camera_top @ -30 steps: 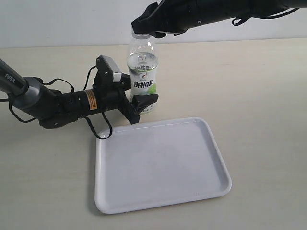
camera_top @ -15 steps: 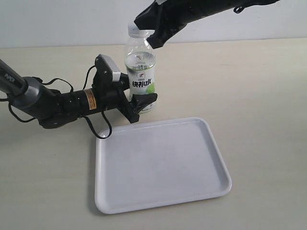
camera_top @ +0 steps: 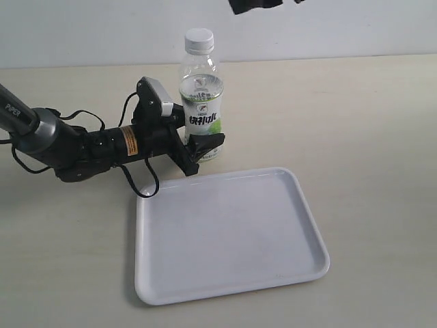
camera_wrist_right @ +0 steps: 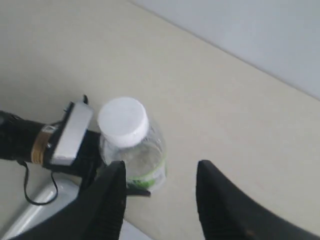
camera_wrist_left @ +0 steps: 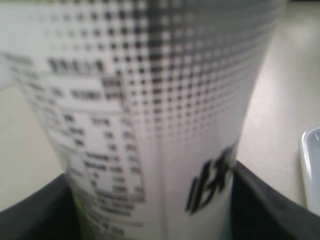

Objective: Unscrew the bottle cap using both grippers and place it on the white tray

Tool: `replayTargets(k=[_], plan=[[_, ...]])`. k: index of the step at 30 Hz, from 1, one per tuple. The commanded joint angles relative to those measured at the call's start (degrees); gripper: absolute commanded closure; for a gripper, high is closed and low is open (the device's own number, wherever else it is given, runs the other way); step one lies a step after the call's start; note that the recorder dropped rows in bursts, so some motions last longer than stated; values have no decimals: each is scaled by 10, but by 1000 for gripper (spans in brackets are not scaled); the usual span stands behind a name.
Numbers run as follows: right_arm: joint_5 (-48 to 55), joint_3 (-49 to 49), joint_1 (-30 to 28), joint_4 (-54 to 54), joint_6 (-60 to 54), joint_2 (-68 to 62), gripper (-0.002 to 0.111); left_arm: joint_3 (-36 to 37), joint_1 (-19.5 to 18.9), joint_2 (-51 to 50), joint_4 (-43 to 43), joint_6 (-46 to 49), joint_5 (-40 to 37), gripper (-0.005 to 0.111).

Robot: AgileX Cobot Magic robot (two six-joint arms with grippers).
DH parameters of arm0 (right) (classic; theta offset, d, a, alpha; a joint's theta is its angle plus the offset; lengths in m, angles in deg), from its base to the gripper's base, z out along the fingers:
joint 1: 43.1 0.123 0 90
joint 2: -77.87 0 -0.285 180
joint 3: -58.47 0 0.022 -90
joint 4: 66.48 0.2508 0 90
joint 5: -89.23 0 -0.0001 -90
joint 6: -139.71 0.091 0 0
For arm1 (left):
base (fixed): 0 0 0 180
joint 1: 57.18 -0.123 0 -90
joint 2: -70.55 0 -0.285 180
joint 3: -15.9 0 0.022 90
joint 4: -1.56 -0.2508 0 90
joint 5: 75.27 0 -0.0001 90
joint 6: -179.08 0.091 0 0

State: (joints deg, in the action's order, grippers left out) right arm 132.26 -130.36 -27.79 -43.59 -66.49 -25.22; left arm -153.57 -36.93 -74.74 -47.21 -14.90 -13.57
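Left gripper (camera_top: 198, 152): black jaws closed around the lower label of the upright clear plastic bottle (camera_top: 201, 96), one finger on each side. Right gripper (camera_wrist_right: 160, 170): black jaws parted, holding nothing, raised well above the bottle and clear of it. Small round white bottle cap (camera_top: 199, 39): seated on the bottle's neck, high above the left jaws and below the right jaws. Large flat white plastic tray (camera_top: 232, 232): on the beige tabletop (camera_top: 369, 123), just beside the left jaws.

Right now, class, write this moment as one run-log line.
left pincer: shut on bottle | right pincer: open, empty | bottle cap: on bottle
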Motion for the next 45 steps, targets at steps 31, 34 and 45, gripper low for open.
replayTargets(k=[31,34,45], plan=[[215,-200,57,-25,86,-130,47,-1,3,9,-16,27,-4,107],[211,-209,57,-24,100,-142,47,-1,4,9,-16,28,-17,107],[169,-212,57,-59,130,-147,42,-4,8,9,-21,34,-25,107]])
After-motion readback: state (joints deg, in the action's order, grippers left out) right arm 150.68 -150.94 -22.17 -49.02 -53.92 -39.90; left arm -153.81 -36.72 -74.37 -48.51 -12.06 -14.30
